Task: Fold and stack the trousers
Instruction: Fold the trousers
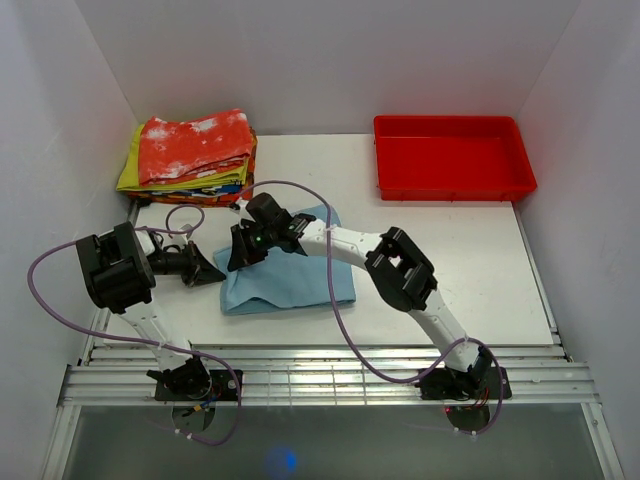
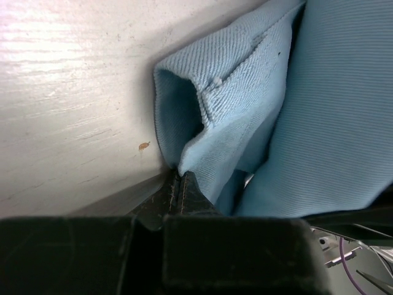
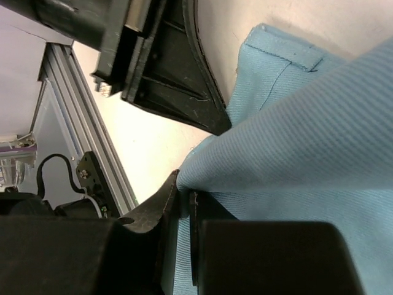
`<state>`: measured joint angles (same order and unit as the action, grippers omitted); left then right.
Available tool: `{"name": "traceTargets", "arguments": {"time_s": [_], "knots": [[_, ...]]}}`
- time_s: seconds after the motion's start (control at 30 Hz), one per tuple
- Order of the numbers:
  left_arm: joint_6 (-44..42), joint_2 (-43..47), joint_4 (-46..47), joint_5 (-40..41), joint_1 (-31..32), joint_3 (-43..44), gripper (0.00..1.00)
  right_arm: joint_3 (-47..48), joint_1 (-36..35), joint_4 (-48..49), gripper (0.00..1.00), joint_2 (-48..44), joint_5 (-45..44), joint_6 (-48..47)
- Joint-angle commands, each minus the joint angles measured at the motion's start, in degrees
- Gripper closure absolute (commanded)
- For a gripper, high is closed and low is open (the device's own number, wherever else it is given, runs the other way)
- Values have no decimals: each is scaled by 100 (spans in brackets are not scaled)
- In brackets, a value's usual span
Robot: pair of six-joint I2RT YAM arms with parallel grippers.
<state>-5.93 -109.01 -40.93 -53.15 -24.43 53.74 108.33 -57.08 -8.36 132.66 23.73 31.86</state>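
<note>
The pile of folded clothes [image 1: 190, 155] sits at the back left. In front of it, the left gripper [image 2: 177, 184] is closed tight on a mere sliver of the trousers [image 1: 300, 280], which lie left of centre on the table [image 1: 470, 260]. A tug could slip that corner free. The right gripper [image 3: 184, 195], clamped on a folded edge, could drag the fold open if the arms move unevenly.

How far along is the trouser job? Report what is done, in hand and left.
Done: the trousers lie folded into a compact rectangle on the table. In hand: the left gripper and the right gripper are both shut on the fabric's left edge. Left: they are not yet on the stack of folded clothes at the far left corner, so the carry there, perhaps after one more fold, is probably next.
</note>
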Motion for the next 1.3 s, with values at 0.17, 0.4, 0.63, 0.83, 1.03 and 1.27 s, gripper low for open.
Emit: {"name": "traceTargets", "arguments": {"time_s": [0.17, 0.4, 0.63, 0.83, 1.03, 1.27], "knots": [[48, 239, 173, 463, -220, 93, 91, -22, -137, 1126, 82, 437, 518, 234], [-583, 1030, -729, 59, -1318, 961, 47, -383, 223, 1171, 10, -687, 1431, -529], [-1945, 2094, -1567, -478, -864, 1412, 37, -1059, 1321, -85, 6, -1989, 2706, -2269], [-1544, 2148, -1295, -407, 708, 1132, 36, -1981, 2420, -1895, 15, -2332, 3366, -3782], [-2602, 780, -2401, -347, 1115, 1051, 47, -3385, 2720, -1802, 28, -2175, 4183, -3582], [-2573, -391, -2509, 751, 870, 867, 53, -4803, 2702, -518, 28, -1964, 3439, -2527]]}}
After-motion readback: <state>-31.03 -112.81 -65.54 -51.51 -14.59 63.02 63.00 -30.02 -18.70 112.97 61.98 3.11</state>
